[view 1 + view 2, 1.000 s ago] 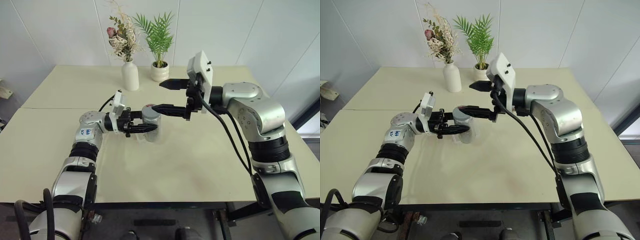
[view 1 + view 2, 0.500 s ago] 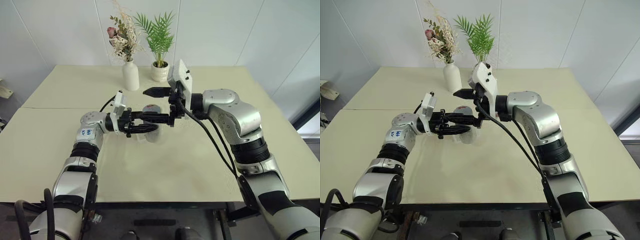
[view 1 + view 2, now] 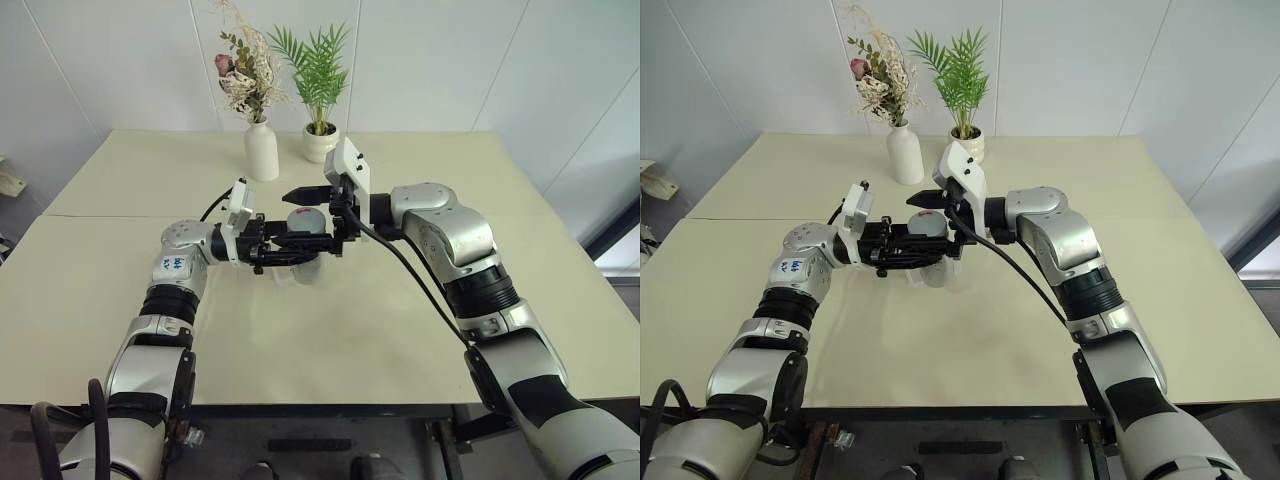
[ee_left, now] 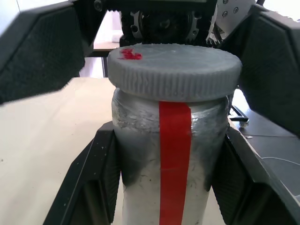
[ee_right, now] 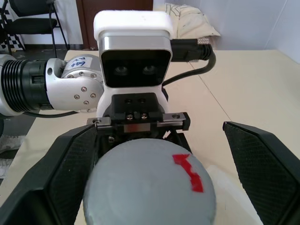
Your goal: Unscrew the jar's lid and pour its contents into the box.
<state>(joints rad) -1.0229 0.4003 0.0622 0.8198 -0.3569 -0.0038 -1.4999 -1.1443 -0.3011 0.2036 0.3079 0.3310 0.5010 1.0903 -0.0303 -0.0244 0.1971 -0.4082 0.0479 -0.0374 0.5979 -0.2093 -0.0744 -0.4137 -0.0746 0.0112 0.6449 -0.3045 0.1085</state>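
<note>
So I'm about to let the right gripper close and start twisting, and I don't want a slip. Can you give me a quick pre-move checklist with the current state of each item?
1. Left gripper shut on the jar body, below the lid: ok.
2. Jar upright, red stripe vertical: ok.
3. Lid on the jar: ok; how tightly, cannot tell.
4. Right gripper open, one finger on each side of the lid: ok.
5. Right fingers touching the lid rim: not ok, gap on one side.
6. Box in place for pouring: cannot tell.
</note>
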